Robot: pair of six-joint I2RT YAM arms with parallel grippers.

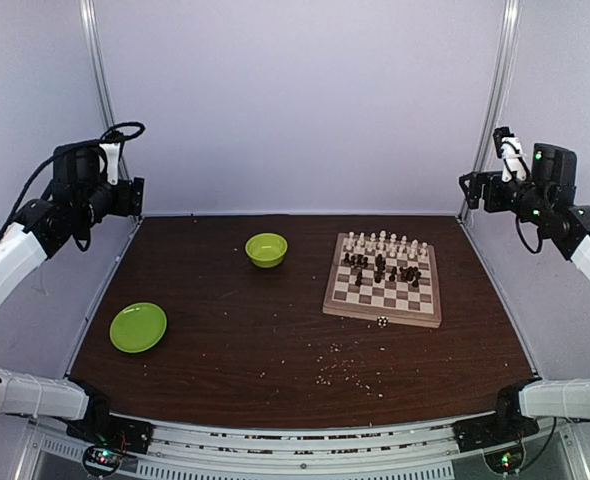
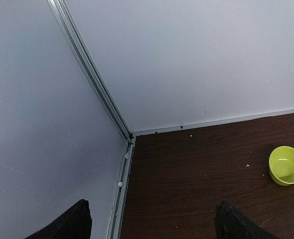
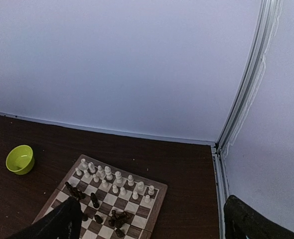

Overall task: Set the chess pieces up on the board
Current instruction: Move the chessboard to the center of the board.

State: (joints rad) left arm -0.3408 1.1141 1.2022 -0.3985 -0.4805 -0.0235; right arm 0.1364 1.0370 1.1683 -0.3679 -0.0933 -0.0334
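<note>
top external: board (image 1: 360, 314) lies well apart from right gripper (image 1: 472, 190).

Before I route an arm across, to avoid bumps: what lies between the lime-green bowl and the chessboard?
Nothing: the top view shows only bare dark tabletop between the bowl and the board, and the right wrist view agrees.
</note>
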